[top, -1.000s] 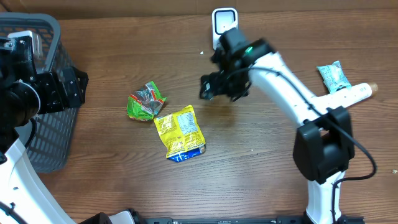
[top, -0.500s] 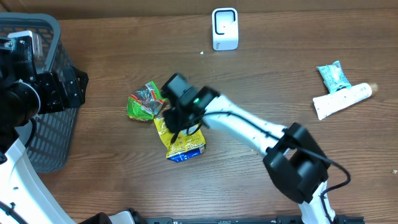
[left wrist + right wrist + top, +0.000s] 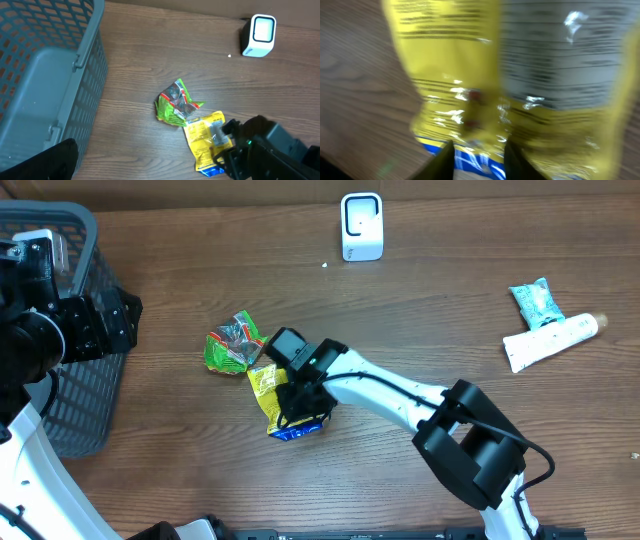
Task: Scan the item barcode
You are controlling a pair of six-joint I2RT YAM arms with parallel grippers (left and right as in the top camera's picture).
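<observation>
yellow bag (image 3: 262, 383) v. glossy plastic film; table (image 3: 450, 310) matt wood; basket (image 3: 90, 400) plastic mesh

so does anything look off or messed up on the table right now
The green packet is scrunched into a crumpled wad, lying against the upper end of the yellow packet. The yellow packet lies at a slant and looks creased where the right gripper is over it. Nothing looks spilled.

The snack packet (image 3: 263, 381) lies under the right hand (image 3: 302, 405), wrapper (image 3: 233, 344) beside, scanner (image 3: 361, 225) behind.
</observation>
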